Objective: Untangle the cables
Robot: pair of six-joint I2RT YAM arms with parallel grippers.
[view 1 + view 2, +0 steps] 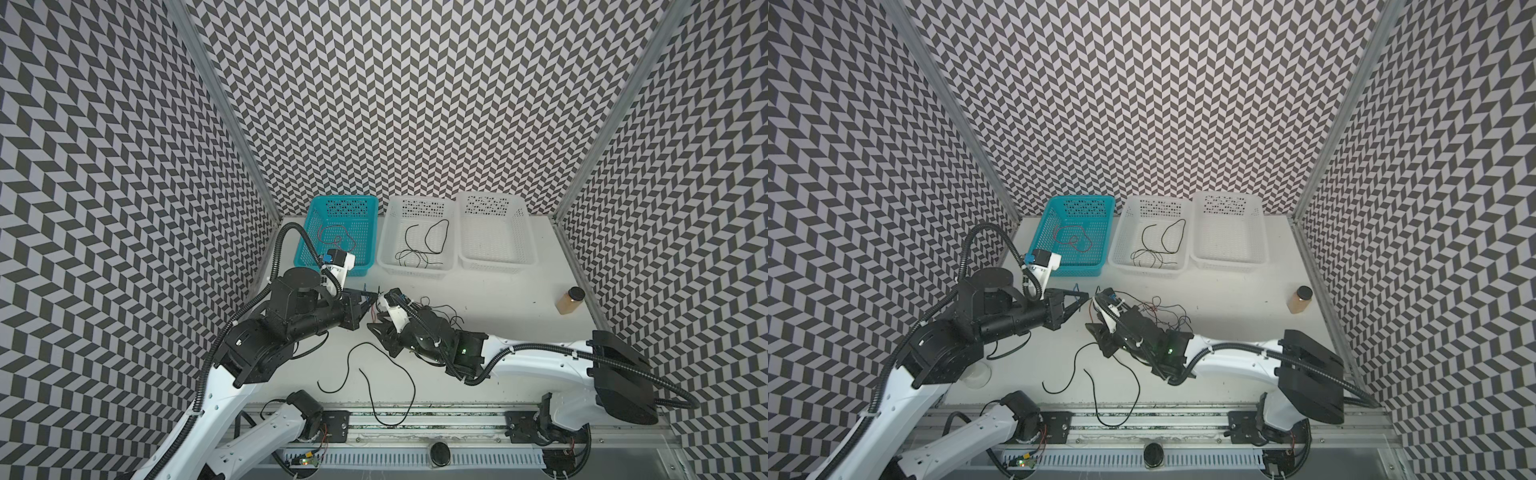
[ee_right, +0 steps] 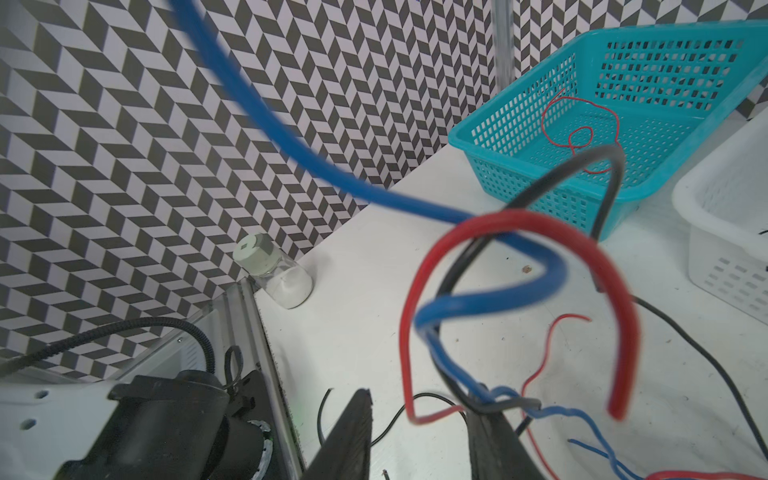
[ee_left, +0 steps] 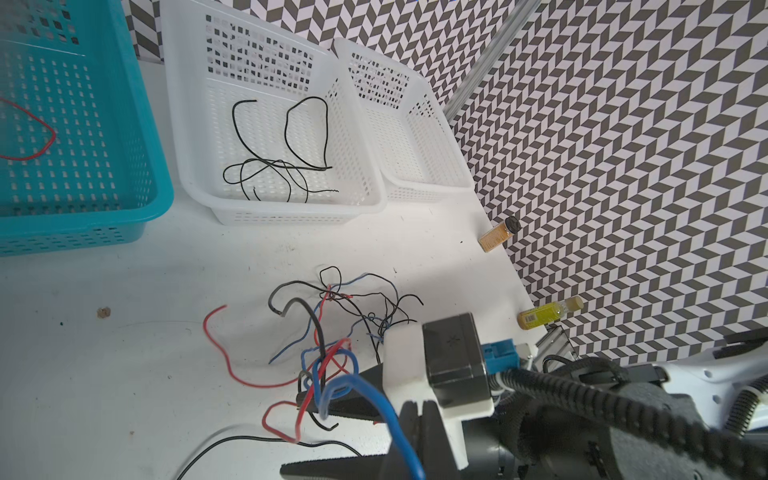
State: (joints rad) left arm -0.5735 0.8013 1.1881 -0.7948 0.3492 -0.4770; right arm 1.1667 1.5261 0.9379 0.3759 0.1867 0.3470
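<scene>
White table (image 1: 498,299), tangled cables (image 3: 319,332), bottle (image 3: 544,316) label unreadable

In both top views three perforated baskets stand in a row at the upper middle of the white tabletop (image 1: 511,307). A teal basket (image 1: 344,206) is on the left, a white basket (image 1: 417,206) is just beside it, and a second white basket (image 1: 489,203) is pressed against that one's right side. An amber jar (image 1: 572,301) with a black lid stands upright near the right edge. Chevron walls (image 1: 415,104) enclose the scene. The right wrist view shows a clear vial (image 2: 277,274) of white powder, and the left wrist view shows a yellow bottle (image 3: 547,314).
</scene>
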